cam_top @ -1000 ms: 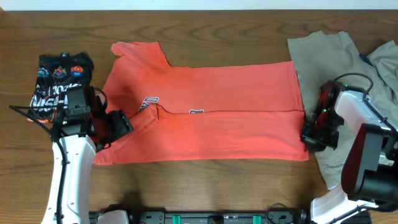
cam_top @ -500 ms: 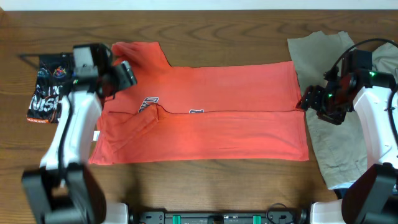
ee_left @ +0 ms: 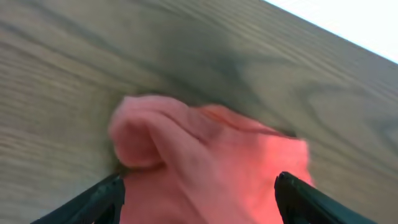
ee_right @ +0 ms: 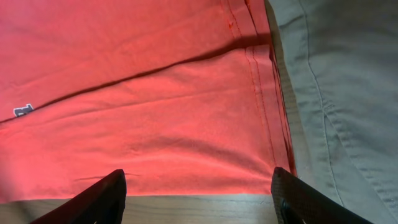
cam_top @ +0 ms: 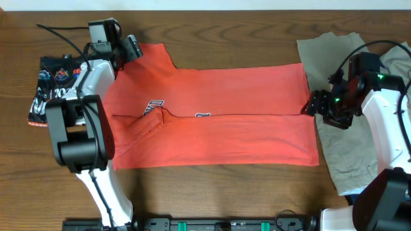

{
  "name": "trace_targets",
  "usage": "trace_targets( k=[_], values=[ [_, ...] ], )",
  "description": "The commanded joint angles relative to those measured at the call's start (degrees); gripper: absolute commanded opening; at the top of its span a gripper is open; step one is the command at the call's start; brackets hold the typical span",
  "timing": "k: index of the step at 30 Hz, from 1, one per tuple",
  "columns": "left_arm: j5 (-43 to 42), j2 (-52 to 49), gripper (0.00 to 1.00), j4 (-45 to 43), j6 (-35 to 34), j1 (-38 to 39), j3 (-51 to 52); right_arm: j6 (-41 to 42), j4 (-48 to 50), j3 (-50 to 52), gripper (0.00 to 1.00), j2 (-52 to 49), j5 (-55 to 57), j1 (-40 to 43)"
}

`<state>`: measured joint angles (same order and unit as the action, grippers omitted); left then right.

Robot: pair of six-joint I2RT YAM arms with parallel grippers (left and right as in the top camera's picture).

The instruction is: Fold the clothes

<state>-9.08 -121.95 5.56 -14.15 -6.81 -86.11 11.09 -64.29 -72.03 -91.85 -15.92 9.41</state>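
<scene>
Coral-red T-shirt (cam_top: 212, 122) lies half-folded on the tabletop (cam_top: 212, 192); left jaws gape empty over its sleeve (ee_left: 186, 143); right jaws, wide and empty, hover above the hem (ee_right: 273, 93), likely to regrasp.

T-shirt (cam_top: 212, 122) lies flat across centre of desk (cam_top: 225, 192), sleeve toward upper left of frame. Second garment (cam_top: 334, 58) along right side, just beside shirt's hem. Small garment (cam_top: 54, 83) at far left, beside shirt. Left end effector (cam_top: 131, 48) over sleeve, upper left; right end effector (cam_top: 308, 108) at hem, centre right.
</scene>
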Motion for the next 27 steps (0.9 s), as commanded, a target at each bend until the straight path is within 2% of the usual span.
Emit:
trace_targets(
  k=[1, 6, 10, 20, 23, 24, 25, 26, 27],
  values=[
    [5.1, -3.2, 0.79, -1.5, -3.5, -2.4, -1.2, -0.9, -0.4, 0.5, 0.73, 0.1, -0.6, -0.5],
    [1.9, -6.3, 0.79, -4.4, -6.3, -4.5, -1.2, -0.9, -0.2, 0.5, 0.73, 0.1, -0.6, -0.5],
    [-2.4, -7.3, 0.73, -7.1, -6.3, -4.4, -1.2, -0.9, 0.7, 0.5, 0.70, 0.1, -0.6, -0.5],
    [-3.8, -7.3, 0.70, -10.2, -6.3, -2.1, -1.2, -0.9, 1.1, 0.5, 0.69, 0.1, -0.6, -0.5],
    [-3.8, -7.3, 0.56, -10.2, -6.3, -1.6, -1.2, -0.9, 1.4, 0.5, 0.67, 0.1, -0.6, -0.5],
    [-3.8, -7.3, 0.42, -10.2, -6.3, -1.6, -1.2, -0.9, 1.6, 0.5, 0.67, 0.1, -0.6, -0.5],
    [-3.8, -7.3, 0.20, -10.2, -6.3, -1.6, -1.2, -0.9, 1.9, 0.5, 0.66, 0.1, -0.6, -0.5],
    [-3.8, -7.3, 0.10, -10.2, -6.3, -1.6, -1.2, -0.9, 2.4, 0.5, 0.66, 0.1, -0.5, -0.5],
    [-3.8, -7.3, 0.06, -10.3, -6.3, -1.6, -1.2, -0.9, 3.1, 0.5, 0.67, 0.1, -0.3, -0.5]
  ],
)
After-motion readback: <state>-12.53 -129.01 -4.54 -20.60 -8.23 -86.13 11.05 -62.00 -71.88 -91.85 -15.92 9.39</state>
